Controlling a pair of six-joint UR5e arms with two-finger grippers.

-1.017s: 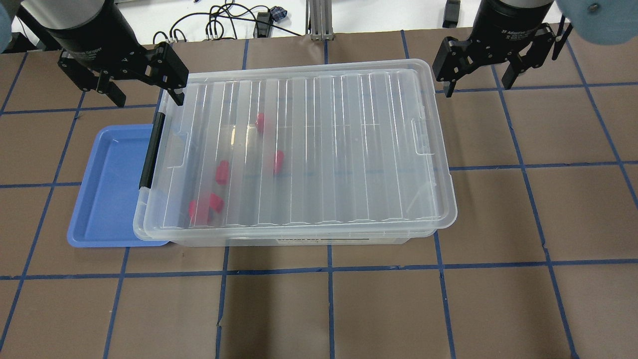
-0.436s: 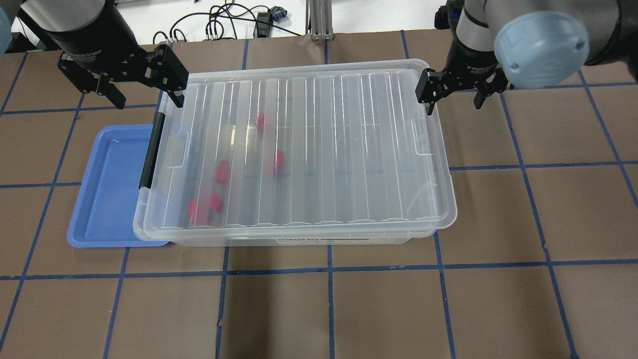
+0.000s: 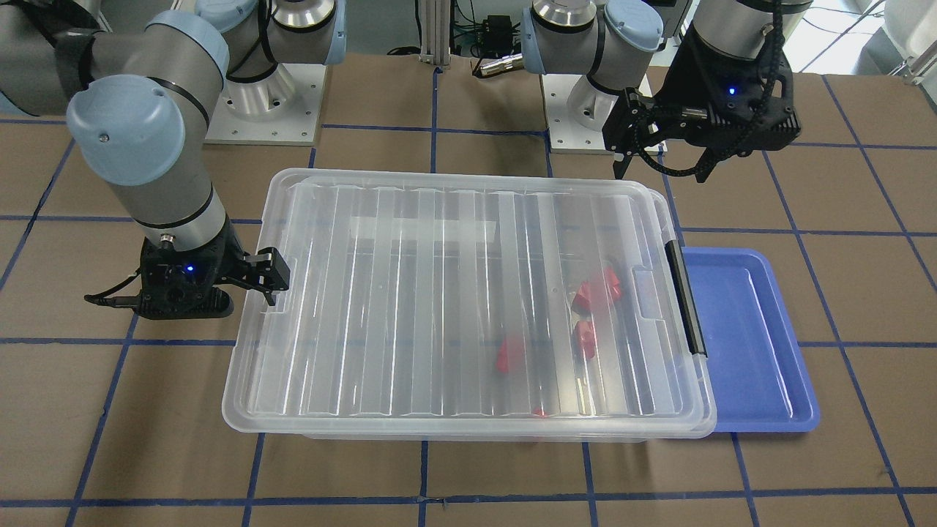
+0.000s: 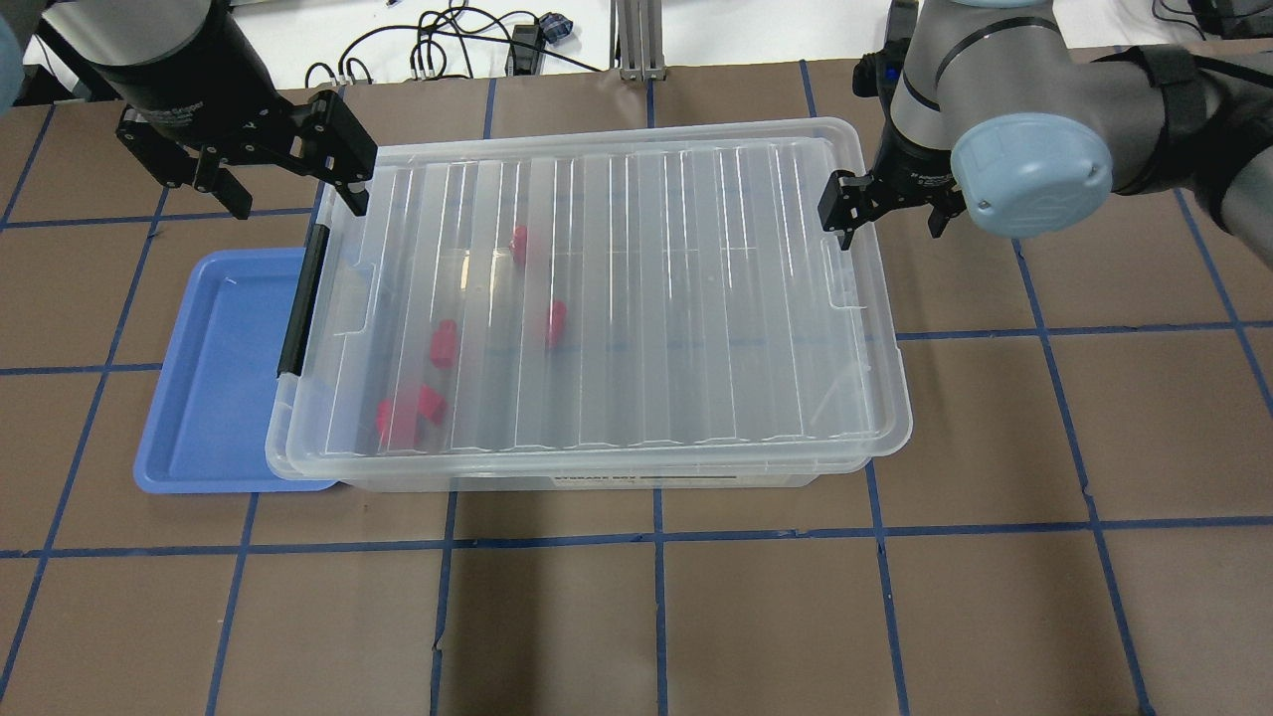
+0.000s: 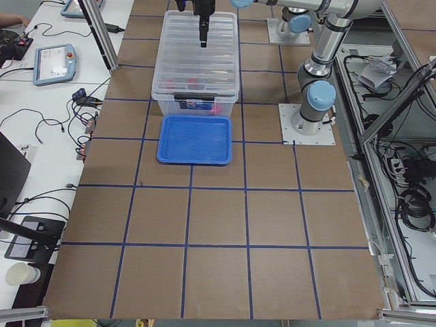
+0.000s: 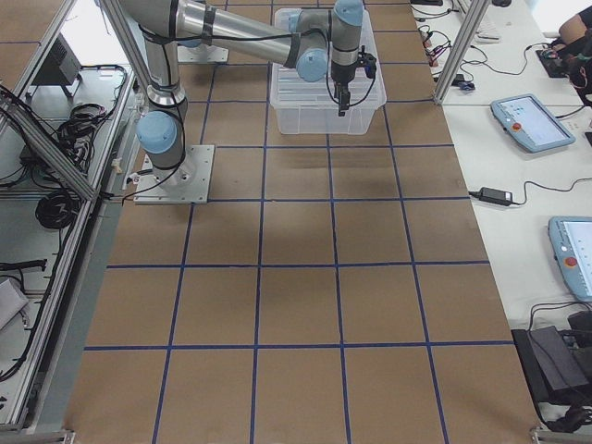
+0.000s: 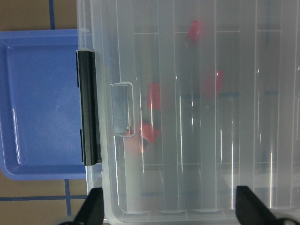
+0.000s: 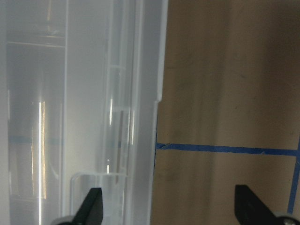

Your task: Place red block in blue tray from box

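The box point(image 4: 746, 298) is a clear bin with its ribbed lid on and a black latch bar point(image 4: 301, 298) on its left short side. Several red blocks point(image 4: 444, 343) lie inside under the lid, toward the latch end; they also show in the left wrist view point(image 7: 153, 96). The blue tray point(image 4: 214, 378) lies empty beside the latch end, partly under the box rim. My left gripper point(image 4: 293, 189) is open and empty over the box's far left corner. My right gripper point(image 4: 888, 217) is open and empty, straddling the box's right short edge point(image 8: 159, 93).
The table is brown with a grid of blue tape lines point(image 4: 656, 537). Cables point(image 4: 448, 45) and an aluminium post point(image 4: 635, 40) lie beyond the far edge. The arm bases point(image 3: 263, 102) stand behind the box.
My right arm has swung in toward the box, bringing its gripper from the far right to the box's right short edge. The left gripper has hardly moved.
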